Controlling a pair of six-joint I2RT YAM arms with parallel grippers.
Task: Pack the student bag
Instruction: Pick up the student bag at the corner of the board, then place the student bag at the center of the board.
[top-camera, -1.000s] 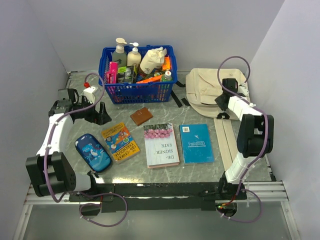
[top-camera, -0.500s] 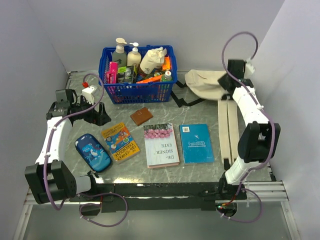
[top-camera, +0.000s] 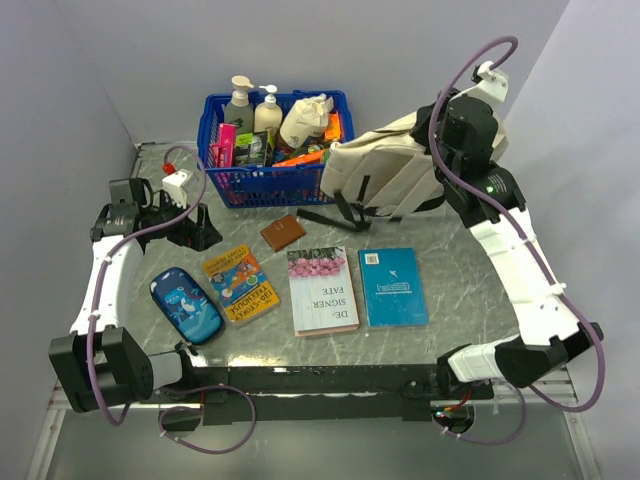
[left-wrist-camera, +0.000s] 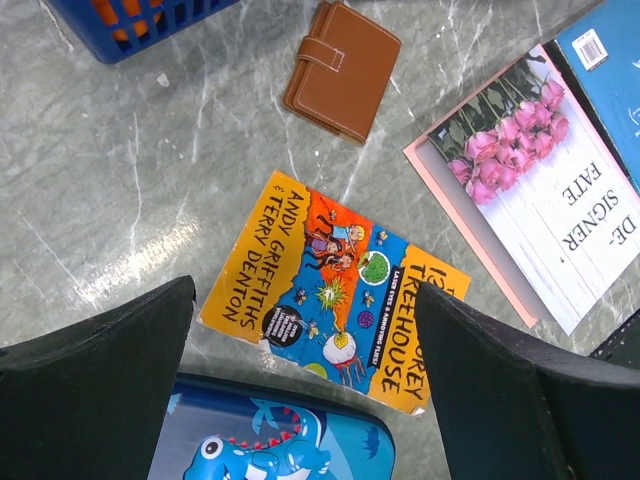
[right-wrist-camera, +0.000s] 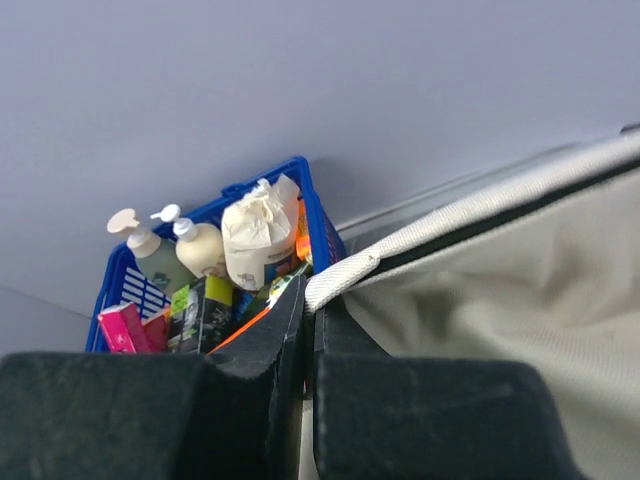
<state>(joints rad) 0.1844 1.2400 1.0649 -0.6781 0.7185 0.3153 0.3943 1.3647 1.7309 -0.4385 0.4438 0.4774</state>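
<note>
The right gripper (right-wrist-camera: 308, 305) was clamped shut on the student bag (top-camera: 385, 175), its two fingers pinching a beige webbed edge of the bag near the dark zipper line. From above, the bag hung from that gripper at the back right of the counter (top-camera: 470, 280), tilted, with its lower end toward the blue basket (top-camera: 275, 182) and close beside the basket's right wall. Dark straps dangled from the bag's underside toward the counter. The bag appeared to hang free of the surface, though the overhead view did not make that certain.

The left gripper (left-wrist-camera: 302, 290) stood wide open and held nothing. It hovered over the left part of the counter, above a yellow treehouse book (left-wrist-camera: 335, 295). A dinosaur-print pencil case (left-wrist-camera: 270, 445) lay just beside that book on its near-left side. A brown wallet (left-wrist-camera: 342, 70) lay apart from the book, nearer the basket. To the right lay a book with pink roses (top-camera: 322, 290), and just beside it a blue book (top-camera: 392, 287), both flat and near the counter's front edge.
</note>
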